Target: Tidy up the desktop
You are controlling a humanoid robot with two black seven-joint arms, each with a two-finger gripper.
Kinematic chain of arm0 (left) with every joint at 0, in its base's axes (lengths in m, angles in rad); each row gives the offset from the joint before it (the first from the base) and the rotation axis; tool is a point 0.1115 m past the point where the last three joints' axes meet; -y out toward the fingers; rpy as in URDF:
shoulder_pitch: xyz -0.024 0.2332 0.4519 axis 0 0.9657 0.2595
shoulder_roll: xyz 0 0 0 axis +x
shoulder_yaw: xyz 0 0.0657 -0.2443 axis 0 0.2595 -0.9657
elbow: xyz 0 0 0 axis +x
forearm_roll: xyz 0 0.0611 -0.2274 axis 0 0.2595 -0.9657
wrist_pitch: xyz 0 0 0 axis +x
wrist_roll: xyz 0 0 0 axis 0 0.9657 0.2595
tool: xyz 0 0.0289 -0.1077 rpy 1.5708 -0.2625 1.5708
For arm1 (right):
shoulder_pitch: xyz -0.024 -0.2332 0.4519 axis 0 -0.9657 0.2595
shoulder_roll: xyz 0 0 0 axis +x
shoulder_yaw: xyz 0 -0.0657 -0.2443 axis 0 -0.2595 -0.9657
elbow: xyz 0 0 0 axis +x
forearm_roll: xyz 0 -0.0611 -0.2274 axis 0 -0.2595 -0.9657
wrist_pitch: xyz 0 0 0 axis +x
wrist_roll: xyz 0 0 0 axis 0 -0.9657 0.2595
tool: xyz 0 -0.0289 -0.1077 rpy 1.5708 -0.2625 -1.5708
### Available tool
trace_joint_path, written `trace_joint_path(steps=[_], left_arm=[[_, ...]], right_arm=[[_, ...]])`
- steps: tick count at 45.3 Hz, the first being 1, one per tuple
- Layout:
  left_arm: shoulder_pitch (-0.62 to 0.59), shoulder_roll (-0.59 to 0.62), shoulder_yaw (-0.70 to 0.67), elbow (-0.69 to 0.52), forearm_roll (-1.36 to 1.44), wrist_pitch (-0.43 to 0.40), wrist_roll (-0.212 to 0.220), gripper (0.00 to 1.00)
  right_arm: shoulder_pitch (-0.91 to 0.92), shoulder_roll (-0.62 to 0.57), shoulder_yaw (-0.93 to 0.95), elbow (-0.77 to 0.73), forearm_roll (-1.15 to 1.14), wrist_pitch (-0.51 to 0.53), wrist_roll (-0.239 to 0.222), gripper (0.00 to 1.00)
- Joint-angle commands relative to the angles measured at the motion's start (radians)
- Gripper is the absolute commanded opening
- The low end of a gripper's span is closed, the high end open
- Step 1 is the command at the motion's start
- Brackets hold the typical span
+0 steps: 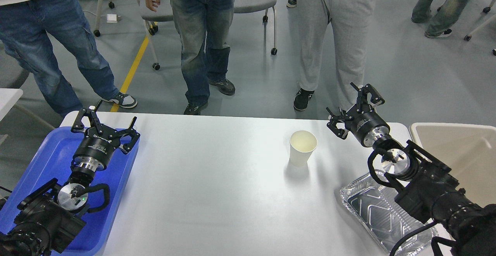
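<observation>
Tabletop (217, 186), white and glossy with rounded corners, fills the lower centre of the head view and stretches from the blue tray (46, 151) at its left end toward the beige bin (457, 147) at its right. A white paper cup (302, 147) stands upright and alone on the bare surface, right of centre, casting a soft shadow toward the viewer. Near the right edge lies a crumpled-rimmed foil tray (372, 205), partly covered by the right arm.

Both black arms reach up and forward from the bottom corners. The left arm rises over the blue tray, its wrist nearly vertical in the view, and the left gripper (105, 126) hangs above the tray's far end with its fingers (83, 119) spread wide, holding nothing. The right arm angles in from the lower right, crossing the foil tray, and the right gripper (355, 109) sits over the tabletop's far right edge, tilted toward the upper left. Its fingers (372, 95) are likewise well apart and empty, and stand clear of the cup, which is near but to their left.

Beyond the tabletop, several people (201, 35) in jeans and grey trousers stand on the grey floor, with wheeled chairs (255, 0) behind them and a yellow line (133, 68) running across the floor.
</observation>
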Motion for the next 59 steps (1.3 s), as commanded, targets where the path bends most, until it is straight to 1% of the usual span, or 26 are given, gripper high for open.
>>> trace_joint_path(steps=[1,11,18,24,30,37,44,52,55,59], left_arm=[[0.000,0.000,0.001,0.000,0.000,0.000,-0.001,1.00],[0.000,0.000,0.001,0.000,0.000,0.000,-0.001,1.00],[0.000,0.000,0.001,0.000,0.000,0.000,-0.001,1.00],[0.000,0.000,0.001,0.000,0.000,0.000,-0.001,1.00],[0.000,0.000,0.001,0.000,0.000,0.000,0.000,1.00],[0.000,0.000,-0.001,0.000,0.000,0.000,-0.001,1.00],[0.000,0.001,0.001,0.000,0.000,0.000,0.000,1.00],[0.000,0.001,0.001,0.000,0.000,0.000,-0.001,1.00],[0.000,0.001,0.001,0.000,0.000,0.000,-0.001,1.00],[0.000,0.001,0.001,0.000,0.000,0.000,0.000,1.00]], right_arm=[[-0.001,0.009,-0.002,0.006,0.000,0.001,0.000,1.00],[0.027,0.013,-0.005,0.009,-0.008,-0.005,-0.009,1.00],[0.075,-0.033,-0.005,0.031,-0.016,-0.011,-0.023,1.00],[0.130,-0.080,-0.038,0.029,-0.014,-0.013,-0.063,1.00],[0.190,-0.137,-0.076,0.029,-0.009,-0.013,-0.086,1.00],[0.256,-0.192,-0.104,0.030,0.001,-0.013,-0.137,1.00],[0.317,-0.243,-0.146,0.035,0.001,-0.011,-0.170,1.00],[0.366,-0.310,-0.200,0.107,0.003,-0.013,-0.186,1.00],[0.374,-0.343,-0.219,0.155,0.003,-0.016,-0.197,1.00],[0.381,-0.384,-0.238,0.224,0.001,-0.039,-0.200,1.00]])
